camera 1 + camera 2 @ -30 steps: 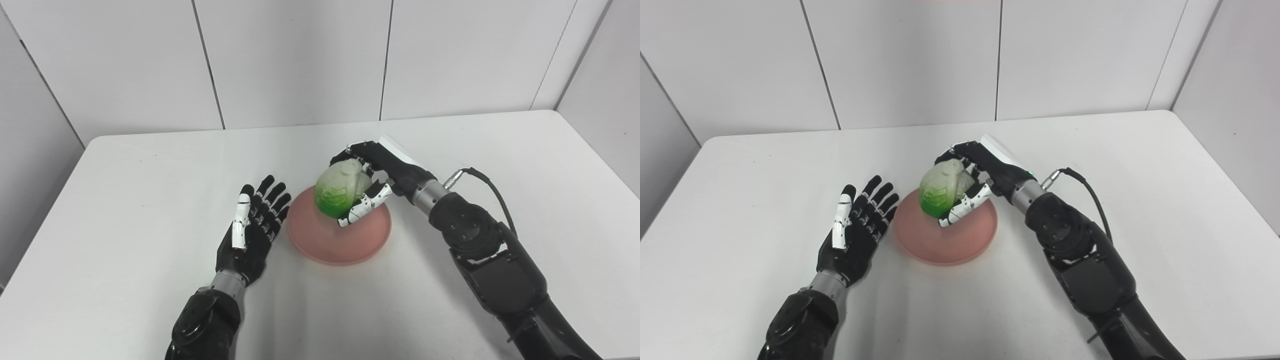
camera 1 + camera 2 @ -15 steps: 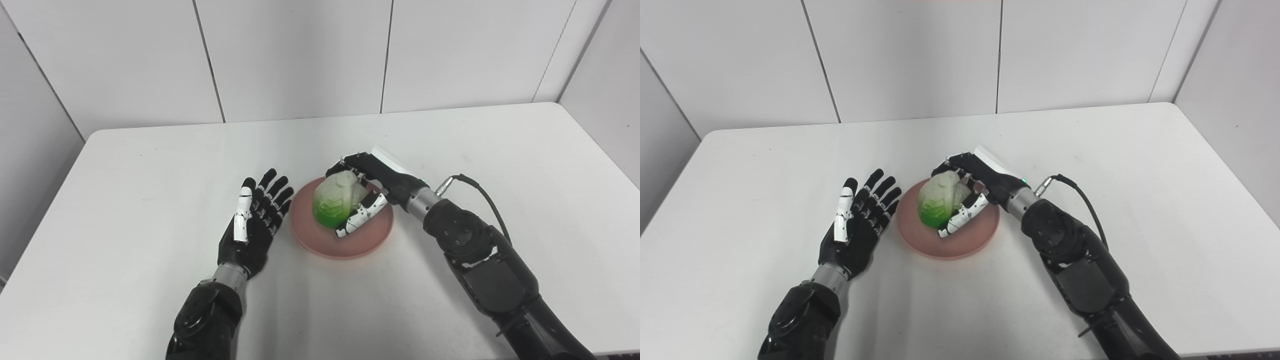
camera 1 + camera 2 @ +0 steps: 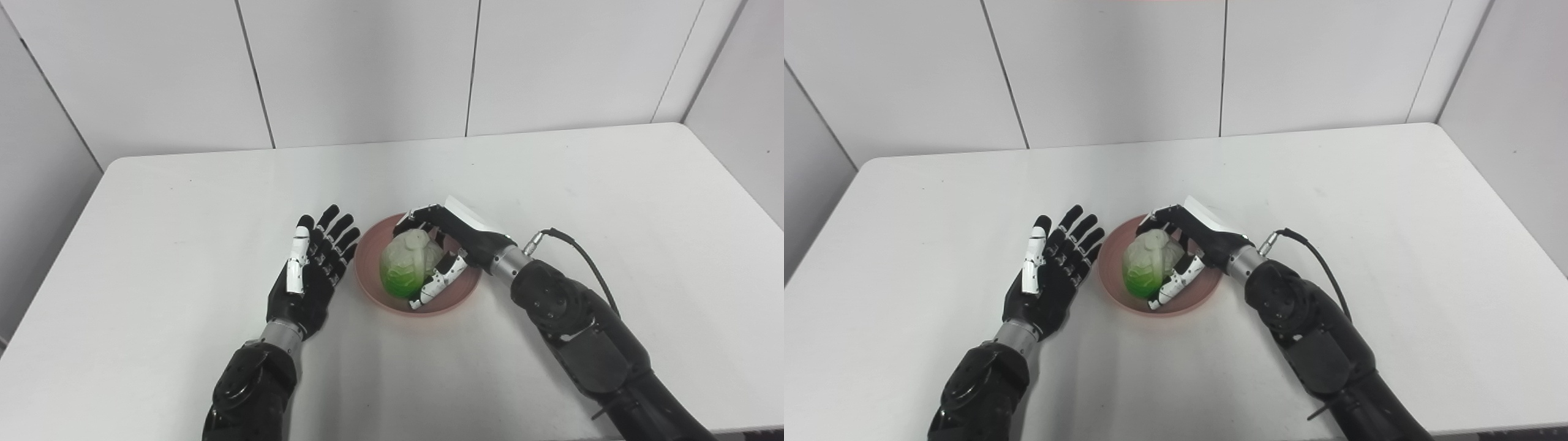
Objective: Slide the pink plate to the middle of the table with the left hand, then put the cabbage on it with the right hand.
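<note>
Since one second ago, our right hand (image 3: 442, 257) has come down with the cabbage (image 3: 408, 270), which was above the far part of the pink plate (image 3: 373, 288) and now sits low inside it, probably touching the bottom, though we cannot see the contact. The fingers (image 3: 418, 217) are curled over the top of the cabbage and the thumb presses from the near side, so the grasp is closed on it. Our left hand (image 3: 309, 272) is held upright above the table, just left of the plate, fingers straight and a little spread, holding nothing. The plate is near the middle of the table (image 3: 184, 202). To finish well, we should open the fingers slowly and lift the hand straight up, so that the round cabbage does not roll or push the plate.
</note>
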`<action>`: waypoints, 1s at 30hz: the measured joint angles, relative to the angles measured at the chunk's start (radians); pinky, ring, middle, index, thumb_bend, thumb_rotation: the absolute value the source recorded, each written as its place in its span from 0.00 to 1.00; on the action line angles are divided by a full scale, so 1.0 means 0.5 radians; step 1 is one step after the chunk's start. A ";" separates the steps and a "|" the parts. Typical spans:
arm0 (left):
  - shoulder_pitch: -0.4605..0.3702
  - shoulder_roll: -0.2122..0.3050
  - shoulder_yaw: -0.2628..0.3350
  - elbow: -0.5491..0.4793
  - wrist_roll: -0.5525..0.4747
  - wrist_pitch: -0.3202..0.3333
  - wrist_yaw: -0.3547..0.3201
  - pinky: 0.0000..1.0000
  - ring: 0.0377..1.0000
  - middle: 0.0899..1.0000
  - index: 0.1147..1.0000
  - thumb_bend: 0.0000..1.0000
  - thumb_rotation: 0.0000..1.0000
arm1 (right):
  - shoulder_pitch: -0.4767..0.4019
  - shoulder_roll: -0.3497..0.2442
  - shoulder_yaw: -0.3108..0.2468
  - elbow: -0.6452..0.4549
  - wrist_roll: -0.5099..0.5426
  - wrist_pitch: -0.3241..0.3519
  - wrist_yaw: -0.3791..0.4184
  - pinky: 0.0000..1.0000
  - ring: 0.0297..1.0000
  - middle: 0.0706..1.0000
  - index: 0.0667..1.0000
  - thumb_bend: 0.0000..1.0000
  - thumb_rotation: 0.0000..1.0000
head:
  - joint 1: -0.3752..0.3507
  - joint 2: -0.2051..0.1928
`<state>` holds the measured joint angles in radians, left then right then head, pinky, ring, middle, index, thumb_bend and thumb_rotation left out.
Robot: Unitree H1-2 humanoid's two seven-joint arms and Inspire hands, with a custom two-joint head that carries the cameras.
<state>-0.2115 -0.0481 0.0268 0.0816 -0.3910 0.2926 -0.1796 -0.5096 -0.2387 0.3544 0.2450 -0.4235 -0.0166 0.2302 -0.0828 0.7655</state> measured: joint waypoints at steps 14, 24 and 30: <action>-0.006 0.000 -0.002 0.011 0.001 0.000 0.002 0.95 0.93 0.93 0.92 0.54 0.98 | 0.004 0.000 0.019 0.019 -0.053 -0.079 -0.054 0.46 0.51 0.43 0.49 0.53 0.00 | 0.006 -0.015; -0.007 0.000 -0.007 0.007 0.009 0.000 0.002 0.95 0.94 0.93 0.92 0.54 0.98 | 0.025 -0.029 0.038 -0.099 -0.086 -0.060 0.073 0.68 0.76 0.79 0.86 0.98 0.39 | 0.006 -0.018; -0.007 0.000 -0.009 0.007 0.018 0.000 0.001 0.94 0.94 0.93 0.92 0.53 0.99 | 0.025 -0.038 0.006 -0.244 -0.070 -0.014 0.192 0.76 0.83 0.88 0.95 1.00 0.54 | 0.003 -0.018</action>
<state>-0.2148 -0.0479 0.0221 0.0850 -0.3820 0.2925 -0.1791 -0.4972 -0.2577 0.3577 0.1231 -0.4586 -0.0235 0.3263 -0.0813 0.7563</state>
